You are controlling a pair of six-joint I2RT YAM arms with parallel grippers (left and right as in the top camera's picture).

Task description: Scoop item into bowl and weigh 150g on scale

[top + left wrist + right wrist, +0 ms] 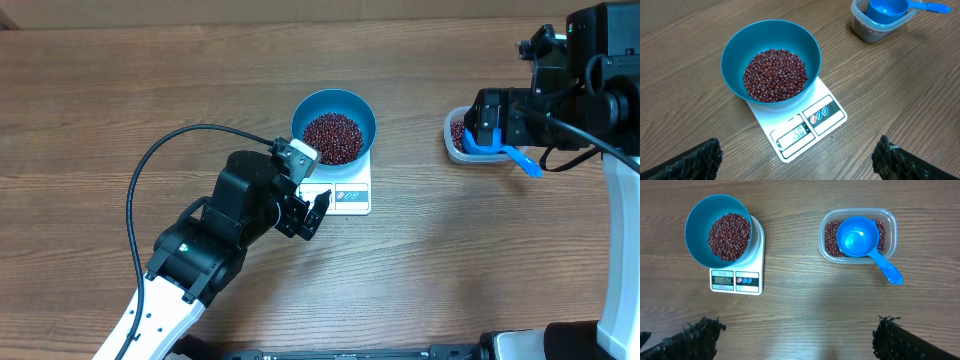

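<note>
Beans (pixel 775 75) sit in the blue bowl (pixel 735 50) on the scale (pixel 832 117), while the left gripper (pixel 797 160) and right gripper (pixel 797 337) stand wide apart, empty.

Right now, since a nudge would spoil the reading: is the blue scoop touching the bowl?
Apart. The right wrist view shows the scoop lying in the clear tub, with bare table between it and the bowl on the scale.

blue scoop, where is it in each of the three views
Overhead: far right, blue scoop in the clear tub, mostly hidden under the right arm.
Left wrist: top right corner, in the tub.
Right wrist: right of centre, handle pointing lower right.
Shared landmark: the white scale carrying the blue bowl.
</note>
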